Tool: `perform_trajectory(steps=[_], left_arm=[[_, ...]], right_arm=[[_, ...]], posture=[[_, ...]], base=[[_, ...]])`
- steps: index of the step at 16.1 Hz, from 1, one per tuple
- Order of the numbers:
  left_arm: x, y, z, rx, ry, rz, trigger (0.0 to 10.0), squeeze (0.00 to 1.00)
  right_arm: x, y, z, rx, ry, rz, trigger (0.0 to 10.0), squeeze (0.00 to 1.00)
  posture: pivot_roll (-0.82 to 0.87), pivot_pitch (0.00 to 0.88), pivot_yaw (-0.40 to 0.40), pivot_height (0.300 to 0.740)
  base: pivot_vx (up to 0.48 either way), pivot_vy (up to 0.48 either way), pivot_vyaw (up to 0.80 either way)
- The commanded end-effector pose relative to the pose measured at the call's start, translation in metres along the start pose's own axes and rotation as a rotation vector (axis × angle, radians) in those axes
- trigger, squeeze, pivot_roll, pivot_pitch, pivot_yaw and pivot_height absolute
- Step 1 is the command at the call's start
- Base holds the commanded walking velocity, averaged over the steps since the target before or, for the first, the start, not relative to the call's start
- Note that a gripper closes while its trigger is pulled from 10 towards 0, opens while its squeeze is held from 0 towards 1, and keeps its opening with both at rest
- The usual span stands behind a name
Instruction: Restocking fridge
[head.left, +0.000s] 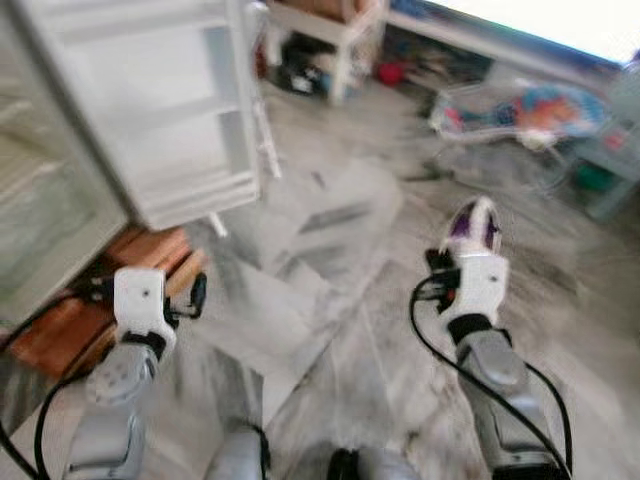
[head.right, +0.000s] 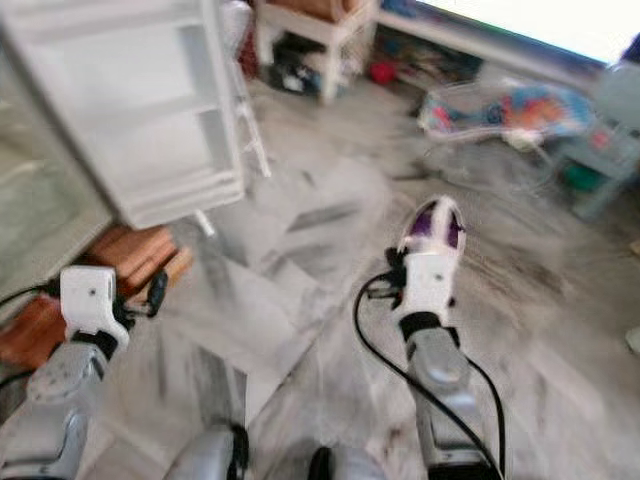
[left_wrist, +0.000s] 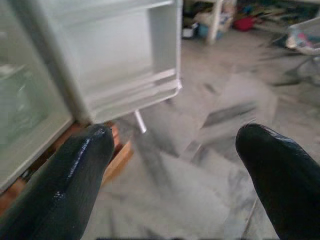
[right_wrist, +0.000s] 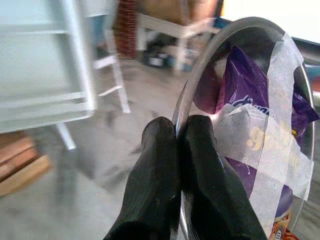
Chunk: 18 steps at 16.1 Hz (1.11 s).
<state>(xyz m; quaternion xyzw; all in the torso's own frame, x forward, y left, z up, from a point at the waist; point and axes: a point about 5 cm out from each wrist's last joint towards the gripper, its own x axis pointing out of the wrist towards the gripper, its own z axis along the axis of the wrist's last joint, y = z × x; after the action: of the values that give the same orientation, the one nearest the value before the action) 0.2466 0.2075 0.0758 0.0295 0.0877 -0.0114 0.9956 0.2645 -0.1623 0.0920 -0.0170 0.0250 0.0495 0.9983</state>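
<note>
My right hand is clamped on the rim of a shiny metal bowl, one black finger on each side of the thin edge, pressed tight together. The bowl tilts up on its side in my grip, and inside it sit purple snack packets held down by strips of pale tape crossing the opening. From my head I see the same bowl raised out in front of my right arm, above the grey marble floor and well apart from the fridge.

My left hand holds nothing; its two black fingers stand wide apart, with bare floor between them. It hangs low on my left side, near the foot of the open fridge door, whose white door shelves look bare. The fridge body with its glass shelves is at the far left, and it rests on reddish wooden blocks just beside my left hand.

Farther off, everything is blurred: a white low surface with dark things under it, and a colourful bundle lying on the floor to the right.
</note>
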Motion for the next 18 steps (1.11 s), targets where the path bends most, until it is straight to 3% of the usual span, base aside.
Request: perform_trajectory(steps=[1, 5, 9, 11, 12, 14, 18], left_arm=[[-0.002, -0.005, 0.0, 0.007, 0.005, -0.018, 10.0, 0.0], [0.007, -0.01, 0.001, 0.026, 0.002, 0.003, 10.0, 0.0], [0.015, -0.01, 0.009, -0.01, -0.018, 0.031, 10.0, 0.0], [0.01, -0.005, 0.008, 0.015, -0.044, 0.088, 10.0, 0.0], [0.004, -0.002, 0.002, -0.029, -0.032, 0.111, 10.0, 0.0], [-0.005, -0.005, 0.002, -0.071, -0.08, 0.103, 10.0, 0.0], [-0.005, -0.013, 0.009, -0.117, -0.113, 0.059, 10.0, 0.0]], right_arm=[[-0.002, 0.001, 0.003, -0.021, -0.011, 0.025, 10.0, 0.0], [0.006, 0.016, 0.015, -0.02, -0.057, 0.127, 10.0, 0.0], [0.009, 0.035, 0.019, -0.031, -0.083, 0.236, 10.0, 0.0], [0.01, 0.036, 0.024, -0.029, -0.093, 0.27, 10.0, 0.0], [0.008, 0.033, 0.022, -0.016, -0.084, 0.27, 10.0, 0.0], [0.002, 0.03, 0.019, -0.013, -0.07, 0.276, 10.0, 0.0], [0.0, 0.031, 0.021, 0.011, -0.083, 0.258, 10.0, 0.0]], posture=[[0.08, 0.108, -0.076, 0.74], [0.08, 0.092, -0.059, 0.74], [0.1, 0.081, -0.064, 0.74], [0.1, 0.095, -0.072, 0.74], [0.11, 0.102, -0.078, 0.74], [0.11, 0.109, -0.09, 0.74], [0.1, 0.119, -0.089, 0.74]], base=[[0.0, 0.0, 0.8], [0.0, 0.0, 0.8], [0.0, 0.0, 0.8], [0.0, 0.0, 0.8], [0.0, 0.0, 0.8], [0.0, 0.0, 0.8], [0.0, 0.0, 0.8]])
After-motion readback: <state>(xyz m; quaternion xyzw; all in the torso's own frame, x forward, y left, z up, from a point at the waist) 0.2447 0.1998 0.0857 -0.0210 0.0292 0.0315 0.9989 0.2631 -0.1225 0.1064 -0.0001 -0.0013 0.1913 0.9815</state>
